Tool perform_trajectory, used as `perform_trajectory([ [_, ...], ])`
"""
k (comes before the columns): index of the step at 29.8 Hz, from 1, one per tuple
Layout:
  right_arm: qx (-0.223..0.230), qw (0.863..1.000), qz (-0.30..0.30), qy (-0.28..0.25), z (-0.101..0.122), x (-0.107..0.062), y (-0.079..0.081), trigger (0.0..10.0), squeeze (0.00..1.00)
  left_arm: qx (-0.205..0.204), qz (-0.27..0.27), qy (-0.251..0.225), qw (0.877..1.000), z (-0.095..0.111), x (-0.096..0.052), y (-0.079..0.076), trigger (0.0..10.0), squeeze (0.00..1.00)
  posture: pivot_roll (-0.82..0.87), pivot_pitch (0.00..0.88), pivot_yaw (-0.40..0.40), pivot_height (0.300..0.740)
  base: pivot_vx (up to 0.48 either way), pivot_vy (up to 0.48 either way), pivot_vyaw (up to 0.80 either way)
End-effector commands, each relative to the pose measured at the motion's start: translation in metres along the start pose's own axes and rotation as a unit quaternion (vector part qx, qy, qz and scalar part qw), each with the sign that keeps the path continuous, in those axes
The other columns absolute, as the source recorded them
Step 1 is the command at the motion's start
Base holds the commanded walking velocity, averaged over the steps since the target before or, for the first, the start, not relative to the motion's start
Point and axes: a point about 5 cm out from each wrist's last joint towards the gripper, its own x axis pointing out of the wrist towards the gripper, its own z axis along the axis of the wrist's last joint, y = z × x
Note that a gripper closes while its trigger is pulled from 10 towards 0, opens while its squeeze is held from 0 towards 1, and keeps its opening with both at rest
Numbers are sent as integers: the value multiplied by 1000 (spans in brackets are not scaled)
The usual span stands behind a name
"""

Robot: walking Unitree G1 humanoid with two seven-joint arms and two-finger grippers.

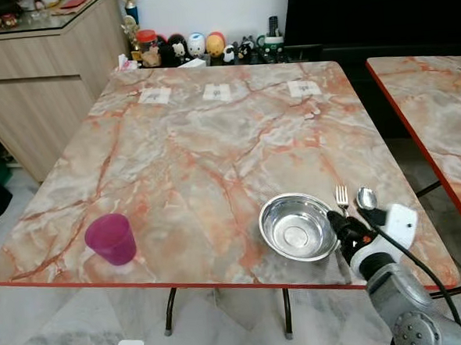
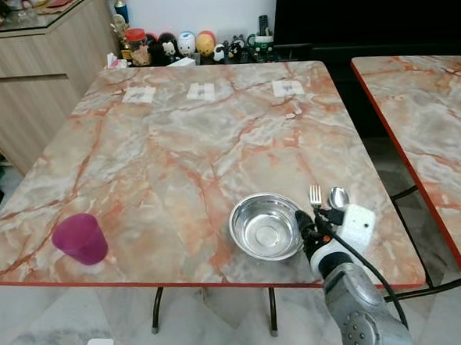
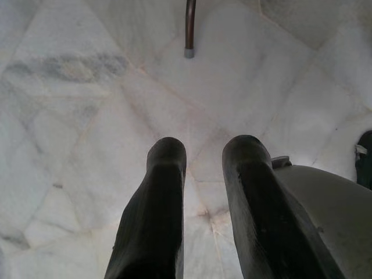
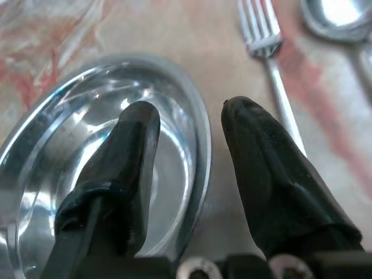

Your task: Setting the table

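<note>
Marble-patterned tabletop (image 1: 214,158), glossy, pink and grey veined with a red edge, carries the setting. Round stainless steel bowl (image 1: 297,227), shallow and mirror-bright, sits near the front edge at about 5 o'clock on the table. Steel fork (image 1: 342,199) and spoon (image 1: 366,199) lie side by side just beyond the bowl's 2 o'clock side, handles toward the robot. Translucent magenta plastic cup (image 1: 111,238) stands upright at 7 o'clock, well apart from the bowl.

Right gripper (image 4: 189,125) is over the bowl's right rim, jaws released, one finger above the bowl's inside, the other outside it beside the fork; contact with the rim cannot be confirmed. White camera housing on the wrist hides the cutlery handles in the head views; the wrist view shows the fork tines and spoon bowl plainly.

Left gripper (image 3: 203,160) hangs idle, fingers parted, over pale marble floor tiles (image 3: 87,116) near a metal table leg (image 3: 189,29).

Surroundings: second matching table (image 1: 439,121) at 3 o'clock, wooden cabinet (image 1: 29,83) at 10 o'clock, figurines (image 1: 195,45) at 12 o'clock.
</note>
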Motion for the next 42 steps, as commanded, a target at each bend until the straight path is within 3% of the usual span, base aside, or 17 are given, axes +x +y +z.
perform_trajectory([
  [1, 3, 1000, -2, -1, 1, 0, -1, 10000, 0, -2, 6, 8, 1000, -4, -1, 2, 10000, 0, -29, 43, -16, 740, 0, 0, 0],
  [18, 36, 999, 3, 38, -10, 7, -1, 10000, 0, 1, 7, 11, 1000, -6, -2, 4, 10000, 0, -26, 61, -5, 740, 0, 0, 0],
  [19, 41, 998, 4, 41, -12, 7, -1, 8902, 0, 1, 7, 11, 1000, -6, -2, 4, 10000, 0, -24, 62, -4, 740, 0, 0, 0],
  [20, 43, 998, 5, 42, -12, 7, -1, 4941, 0, 1, 8, 11, 1000, -6, -2, 4, 10000, 0, -25, 62, -4, 740, 0, 0, 0],
  [21, 46, 998, 8, 43, -12, 7, -1, 0, 0, 2, 8, 11, 1000, -6, -2, 4, 10000, 0, -25, 65, -4, 740, 0, 0, 0],
  [24, 48, 997, 17, 50, -14, 8, 1, 0, 0, 2, 9, 12, 1000, -6, -2, 5, 10000, 0, -22, 65, -5, 740, 0, 0, 0],
  [25, 46, 998, 16, 50, -13, 9, 1, 3216, 0, 1, 9, 12, 1000, -6, -2, 5, 10000, 0, -19, 65, -6, 740, 0, 0, 0],
  [26, 45, 998, 15, 50, -13, 9, 1, 10000, 0, 1, 9, 12, 1000, -6, -2, 5, 10000, 0, -20, 65, -6, 740, 0, 0, 0],
  [28, 44, 998, 12, 51, -13, 10, 0, 10000, 0, 0, 9, 12, 1000, -6, -2, 5, 10000, 0, -21, 66, -6, 740, 0, 0, 0],
  [29, 44, 998, 12, 51, -13, 10, 0, 4627, 0, 0, 9, 12, 1000, -6, -2, 5, 10000, 0, -20, 67, -6, 740, 0, 0, 0],
  [30, 45, 998, 11, 50, -13, 10, 0, 3451, 0, 0, 9, 12, 1000, -7, -2, 5, 10000, 0, -22, 67, -6, 740, 0, 0, 0],
  [31, 46, 998, 10, 49, -12, 10, 0, 0, 0, 0, 9, 12, 1000, -7, -2, 5, 10000, 0, -22, 67, -5, 740, 0, 0, 0],
  [42, 58, 997, 17, 45, -12, 12, 4, 0, 0, 1, 8, 11, 1000, -6, -2, 5, 10000, 0, -19, 68, -6, 740, 0, 0, 0],
])
